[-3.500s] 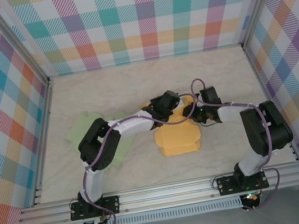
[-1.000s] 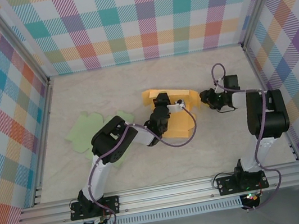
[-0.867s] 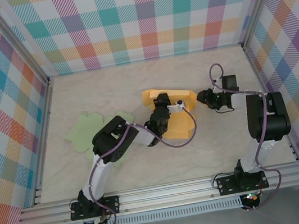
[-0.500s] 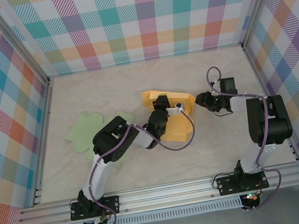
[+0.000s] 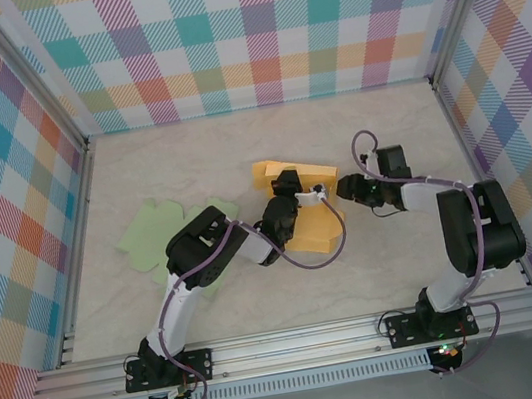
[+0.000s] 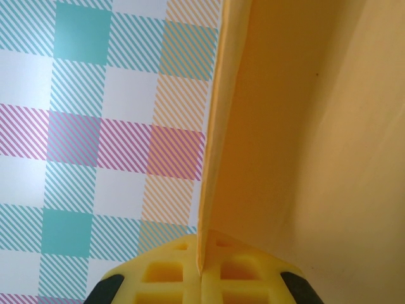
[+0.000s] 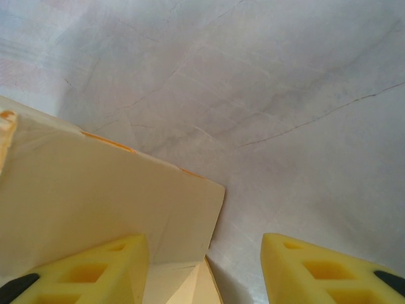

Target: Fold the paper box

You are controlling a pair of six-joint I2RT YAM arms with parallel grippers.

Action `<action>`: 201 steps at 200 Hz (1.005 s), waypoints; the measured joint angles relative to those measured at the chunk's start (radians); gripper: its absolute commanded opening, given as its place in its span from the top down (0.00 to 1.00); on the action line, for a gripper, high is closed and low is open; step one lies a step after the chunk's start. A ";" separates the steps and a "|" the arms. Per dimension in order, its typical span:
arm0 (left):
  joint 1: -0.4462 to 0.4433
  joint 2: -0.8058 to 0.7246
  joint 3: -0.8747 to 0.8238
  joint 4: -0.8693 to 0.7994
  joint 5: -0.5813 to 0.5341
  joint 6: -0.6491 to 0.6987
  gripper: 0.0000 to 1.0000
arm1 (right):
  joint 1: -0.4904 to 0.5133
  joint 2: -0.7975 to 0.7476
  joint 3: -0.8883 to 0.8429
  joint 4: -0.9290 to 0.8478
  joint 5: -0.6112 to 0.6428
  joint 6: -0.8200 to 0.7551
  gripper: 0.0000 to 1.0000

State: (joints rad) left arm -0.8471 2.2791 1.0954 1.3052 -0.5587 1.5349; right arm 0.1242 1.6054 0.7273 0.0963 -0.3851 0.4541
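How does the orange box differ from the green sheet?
The orange box has a raised wall and is clamped by the left gripper; the green sheet lies flat, ungripped. The box sits mid-table, the sheet left of it. Both are paper cutouts.

Yellow paper box (image 5: 319, 226), partly folded, panels raised
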 measured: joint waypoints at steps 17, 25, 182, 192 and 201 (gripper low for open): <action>0.001 0.000 0.000 0.003 0.000 0.000 1.00 | 0.013 -0.006 -0.005 0.001 0.010 0.000 0.47; 0.002 0.002 0.000 0.005 0.000 0.000 1.00 | 0.019 -0.012 -0.011 0.001 0.014 -0.002 0.46; 0.006 0.002 -0.005 0.006 0.015 -0.002 1.00 | 0.055 -0.077 -0.110 0.123 0.076 -0.018 0.37; 0.006 0.002 -0.005 0.006 0.016 -0.002 1.00 | 0.059 -0.066 -0.110 0.139 0.079 -0.018 0.38; 0.006 0.002 -0.005 0.006 0.016 -0.002 1.00 | 0.065 -0.057 -0.109 0.151 0.083 -0.018 0.38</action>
State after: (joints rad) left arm -0.8410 2.2807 1.0904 1.3113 -0.5430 1.5333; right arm 0.1894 1.5486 0.6186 0.2478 -0.3023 0.4362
